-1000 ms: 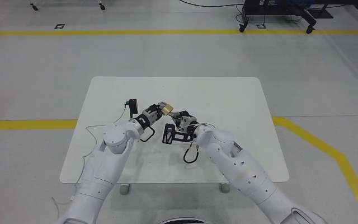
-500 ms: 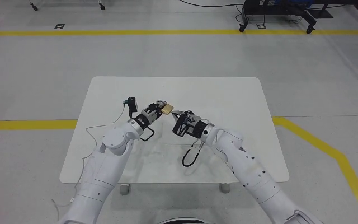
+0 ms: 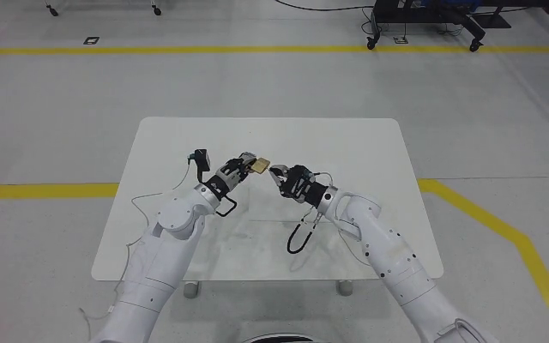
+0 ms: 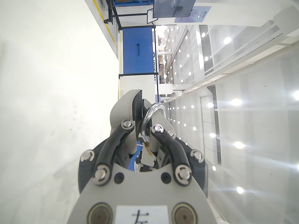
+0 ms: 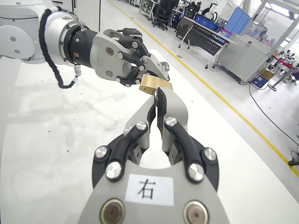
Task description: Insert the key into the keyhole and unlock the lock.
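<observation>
Left claw [image 5: 160, 72] is clamped on the brass padlock [image 5: 156, 85] above the bench [image 5: 46, 129], while the right claw [image 5: 157, 97] pinches the key [image 5: 155, 93] against the padlock's end.

White counter [image 3: 360, 146] on pale grey floor [image 3: 257, 86] with yellow tape lines [image 3: 257, 50]. Blue partition panel [image 4: 137, 52], workbenches [image 5: 201, 36], office chairs [image 5: 161, 12] and lit round ceiling lights [image 4: 236, 102] behind.

Mid-frame in the foreground, the left gripper [image 4: 147, 111] pinches the silver shackle [image 4: 154, 108] of the lock [image 4: 147, 146], whose body seems to be the brass sliver between the finger bases. The white table [image 4: 46, 94] stretches alongside, and a blue panel [image 4: 137, 50] stands in the background.
</observation>
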Robot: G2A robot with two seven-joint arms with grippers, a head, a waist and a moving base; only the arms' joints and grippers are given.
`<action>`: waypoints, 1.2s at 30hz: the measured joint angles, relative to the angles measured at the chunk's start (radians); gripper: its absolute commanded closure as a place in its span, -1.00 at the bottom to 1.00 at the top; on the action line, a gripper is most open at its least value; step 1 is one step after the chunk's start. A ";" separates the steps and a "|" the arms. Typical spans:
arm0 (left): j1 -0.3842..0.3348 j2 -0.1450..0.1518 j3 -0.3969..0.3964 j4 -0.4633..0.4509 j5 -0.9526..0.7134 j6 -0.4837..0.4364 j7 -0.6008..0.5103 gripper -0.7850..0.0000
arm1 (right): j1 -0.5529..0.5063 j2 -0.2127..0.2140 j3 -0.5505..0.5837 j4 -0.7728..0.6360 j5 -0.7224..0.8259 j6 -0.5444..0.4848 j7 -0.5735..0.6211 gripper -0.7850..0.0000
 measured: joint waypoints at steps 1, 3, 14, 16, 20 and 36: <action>0.000 0.000 0.000 0.001 0.004 -0.001 0.001 1.00 | 0.003 0.000 -0.003 -0.001 0.000 0.001 0.013 -1.00; 0.000 0.001 -0.001 0.002 0.017 -0.001 0.007 1.00 | 0.008 -0.001 -0.013 -0.008 -0.017 0.016 0.041 -1.00; 0.012 0.015 -0.063 0.001 0.059 -0.015 0.036 1.00 | 0.006 -0.001 -0.021 -0.020 -0.043 0.035 0.065 -1.00; 0.017 0.018 -0.068 -0.006 0.086 -0.020 0.039 1.00 | -0.003 -0.001 -0.013 -0.029 -0.008 0.020 0.041 -1.00; 0.028 0.026 -0.065 -0.014 0.169 -0.029 0.019 1.00 | -0.038 0.013 0.076 -0.038 0.154 -0.059 -0.070 -1.00; -0.139 -0.019 0.256 0.138 0.446 0.085 -0.201 -1.00 | -0.195 0.065 0.364 -0.092 0.355 -0.201 -0.231 -1.00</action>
